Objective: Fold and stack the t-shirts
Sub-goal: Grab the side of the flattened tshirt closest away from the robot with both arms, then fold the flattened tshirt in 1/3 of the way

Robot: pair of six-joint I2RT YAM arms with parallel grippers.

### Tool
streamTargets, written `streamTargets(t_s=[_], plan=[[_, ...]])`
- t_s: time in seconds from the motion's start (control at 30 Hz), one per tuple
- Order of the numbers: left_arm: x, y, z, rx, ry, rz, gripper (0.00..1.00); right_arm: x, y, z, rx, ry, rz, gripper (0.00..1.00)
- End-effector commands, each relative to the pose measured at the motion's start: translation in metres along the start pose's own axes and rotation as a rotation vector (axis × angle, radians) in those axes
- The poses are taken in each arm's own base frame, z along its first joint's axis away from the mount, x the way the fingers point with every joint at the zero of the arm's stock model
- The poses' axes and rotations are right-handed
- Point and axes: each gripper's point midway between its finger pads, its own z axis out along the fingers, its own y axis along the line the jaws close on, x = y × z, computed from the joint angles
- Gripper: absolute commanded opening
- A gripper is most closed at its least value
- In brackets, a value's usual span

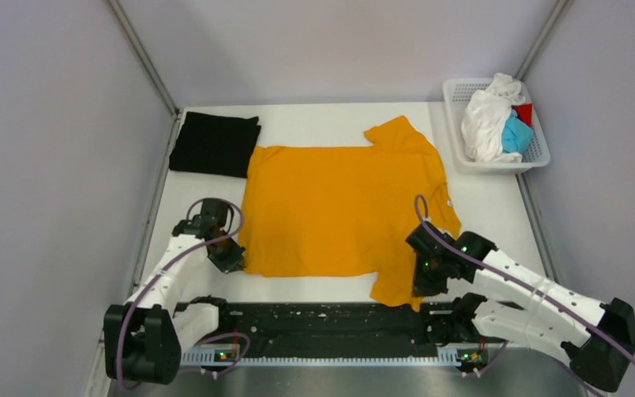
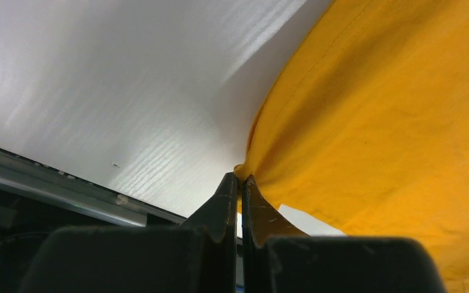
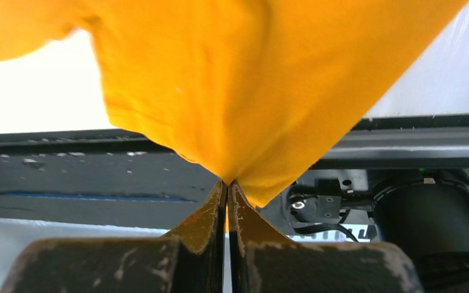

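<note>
Left gripper (image 2: 240,178) and right gripper (image 3: 226,183) pinch the orange shirt (image 1: 339,207); black shirt (image 1: 215,145) lies at 10 o'clock, basket (image 1: 504,165) at 2 o'clock.

A robotics lab cell was shown: a white table (image 1: 322,122) was enclosed by plain grey panels (image 1: 50,149), and the left arm (image 1: 165,277) and right arm (image 1: 529,289) were bolted to a black rail (image 1: 331,327).

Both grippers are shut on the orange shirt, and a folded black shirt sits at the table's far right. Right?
No: the top view shows the black shirt at the far left. The left gripper and right gripper pinch the orange shirt.
</note>
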Motion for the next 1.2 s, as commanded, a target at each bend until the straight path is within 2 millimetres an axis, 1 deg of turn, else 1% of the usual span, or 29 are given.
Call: streamTargets(t_s=[0.0, 0.13, 0.27, 0.37, 0.5, 0.6, 0.73, 0.8, 0.83, 1.0, 1.17], plan=[[-0.002, -0.033, -0.012, 0.116, 0.049, 0.010, 0.00, -0.050, 0.035, -0.024, -0.063, -0.188, -0.054, 0.00], [-0.013, -0.052, -0.019, 0.159, 0.039, 0.018, 0.00, -0.087, 0.059, -0.034, -0.109, -0.262, -0.093, 0.00], [-0.029, -0.072, -0.024, 0.190, 0.018, 0.009, 0.00, -0.126, 0.068, -0.050, -0.120, -0.338, -0.122, 0.00], [-0.042, -0.088, -0.026, 0.195, 0.005, 0.001, 0.00, -0.153, 0.073, -0.056, -0.127, -0.381, -0.122, 0.00], [-0.060, -0.103, -0.024, 0.187, -0.019, -0.010, 0.00, -0.186, 0.076, -0.060, -0.144, -0.431, -0.115, 0.00], [-0.076, -0.114, -0.024, 0.184, -0.050, -0.009, 0.00, -0.213, 0.073, -0.064, -0.168, -0.476, -0.085, 0.00], [-0.094, -0.121, -0.019, 0.160, -0.095, -0.009, 0.00, -0.247, 0.065, -0.068, -0.169, -0.566, -0.061, 0.00], [-0.099, -0.125, -0.019, 0.168, -0.105, -0.006, 0.00, -0.259, 0.063, -0.071, -0.169, -0.590, -0.060, 0.00], [-0.105, -0.124, -0.020, 0.158, -0.131, -0.011, 0.00, -0.265, 0.061, -0.072, -0.166, -0.603, -0.057, 0.00], [-0.121, -0.133, -0.025, 0.164, -0.176, -0.009, 0.00, -0.285, 0.061, -0.082, -0.158, -0.645, -0.073, 0.00], [-0.127, -0.146, -0.022, 0.189, -0.170, -0.003, 0.00, -0.302, 0.058, -0.086, -0.135, -0.681, -0.084, 0.00]])
